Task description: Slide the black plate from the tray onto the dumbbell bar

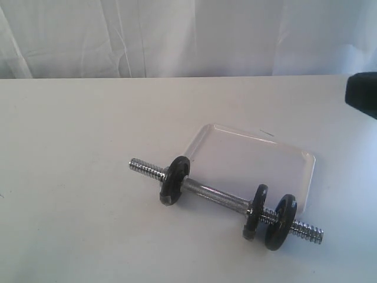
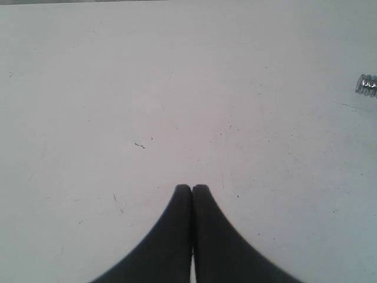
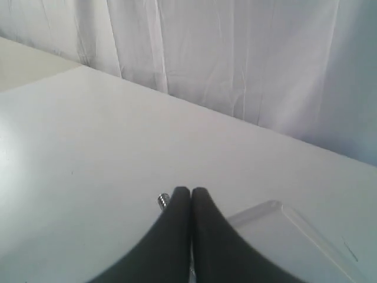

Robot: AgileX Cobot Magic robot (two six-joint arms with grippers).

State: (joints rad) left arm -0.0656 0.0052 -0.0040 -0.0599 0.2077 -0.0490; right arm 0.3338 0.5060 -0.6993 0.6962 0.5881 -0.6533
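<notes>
The dumbbell bar [image 1: 215, 193] lies slantwise on the table in front of the tray [image 1: 259, 159]. Three near-identical black discs are threaded on it: one near the left end [image 1: 174, 180] and two near the right end [image 1: 255, 212] [image 1: 280, 221]. I cannot tell which of them is the black plate. The tray holds nothing. My left gripper [image 2: 192, 187] is shut and empty over bare table, with the bar's threaded tip [image 2: 366, 85] far off. My right gripper [image 3: 191, 190] is shut and empty, above the bar's tip [image 3: 163, 201] and the tray [image 3: 283, 236].
The white table [image 1: 76, 177] runs back to a white curtain [image 1: 188, 35]. A black part of my right arm [image 1: 362, 94] shows at the right edge of the exterior view. My left arm is out of that view.
</notes>
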